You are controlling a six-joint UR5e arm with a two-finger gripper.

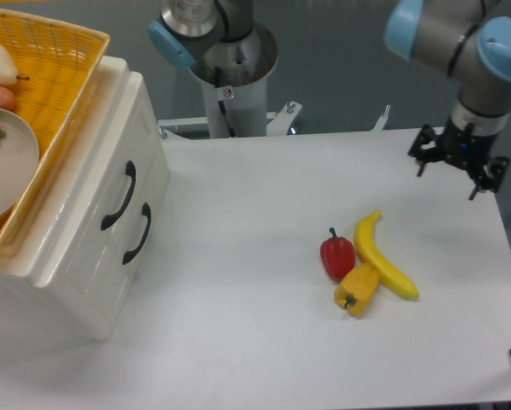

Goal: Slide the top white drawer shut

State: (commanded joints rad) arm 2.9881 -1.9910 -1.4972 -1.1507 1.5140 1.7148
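Note:
The small white two-drawer cabinet (85,256) stands at the left of the table. The top white drawer (93,184) has a curved black handle (119,196) on its front. Its front looks about level with the lower drawer (119,265), which has the same black handle (138,232). My gripper (450,178) hangs at the far right of the table, far from the cabinet. Its fingers are spread apart and hold nothing.
A yellow woven basket (63,51) with a plate and fruit sits on top of the cabinet. A red pepper (337,254), a yellow pepper (358,289) and a banana (382,254) lie together at the table's right centre. The arm's base column (230,85) stands at the back.

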